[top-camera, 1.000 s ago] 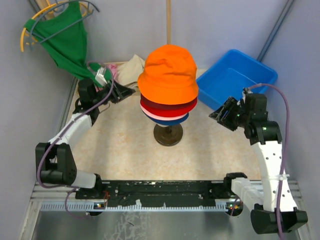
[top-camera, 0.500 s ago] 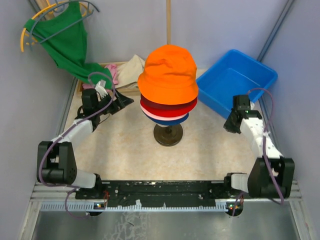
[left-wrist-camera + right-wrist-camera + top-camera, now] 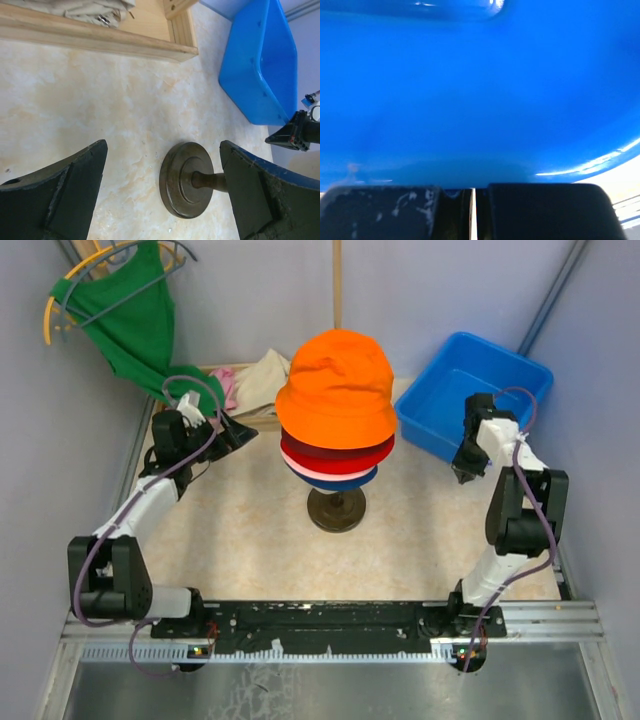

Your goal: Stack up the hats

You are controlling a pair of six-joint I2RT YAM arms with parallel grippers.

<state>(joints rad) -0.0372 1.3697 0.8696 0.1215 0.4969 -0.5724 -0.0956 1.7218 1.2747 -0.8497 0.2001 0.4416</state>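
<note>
Nearest us, on the marbled beige table (image 3: pixel 240 540), both arms stand clear of a pile that looks complete. Mid-table, a dark metal stand (image 3: pixel 185 180) with a round, heavy-looking base carries the hats. The orange bucket hat (image 3: pixel 336 380) sits on top, domed and matte. Below it come the red hat (image 3: pixel 338 452), the pink hat (image 3: pixel 322 472) and the navy blue hat (image 3: pixel 340 481), with only their brims showing.

We judge them light, soft and floppy, and apt to sag or slide off one another. A brim pinched at one side looks the surest hold, since a crown would simply crumple.

The left gripper (image 3: pixel 162 150) hangs to the stand's left, its jaws wide apart and empty. The right gripper (image 3: pixel 473 192) has its black pads drawn together to a thin slit with nothing between them. It sits close against the glossy wall of the blue plastic bin (image 3: pixel 475 390).

Farther back are a wooden tray (image 3: pixel 100 37) holding a beige cloth (image 3: pixel 262 380) and a pink cloth (image 3: pixel 226 388). Beyond them, a green garment (image 3: pixel 135 325) hangs on a yellow hanger (image 3: pixel 55 310).
</note>
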